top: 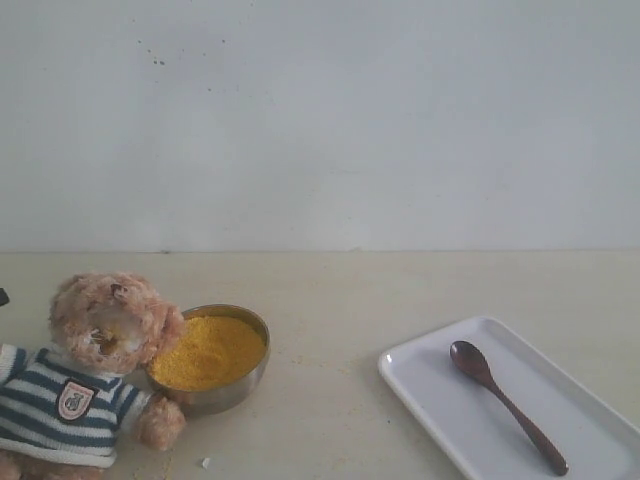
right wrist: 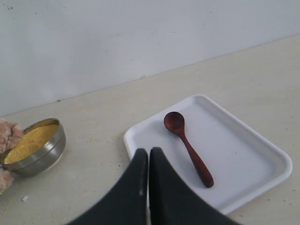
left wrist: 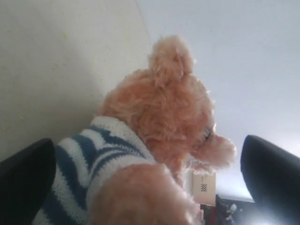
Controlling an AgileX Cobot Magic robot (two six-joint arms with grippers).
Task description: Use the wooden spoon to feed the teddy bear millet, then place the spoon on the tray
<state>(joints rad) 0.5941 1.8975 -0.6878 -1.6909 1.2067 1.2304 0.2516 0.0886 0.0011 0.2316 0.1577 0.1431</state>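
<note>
Nearest, the left claw (left wrist: pixel 149 183) stands wide apart, with the teddy bear (top: pixel 85 385) between its fingers at the left of the bench (top: pixel 330 290). The right claw (right wrist: pixel 148 153) is pressed together, gripping nothing, above the near edge of the tray (top: pixel 440 400). The wooden spoon (top: pixel 505 403) lies flat inside that tray, its bowl end farther back. Just beside the bear's head sits a steel bowl (top: pixel 235 395) filled with millet (top: pixel 210 350). Behind everything rises a pale wall (top: pixel 320 120).
</note>
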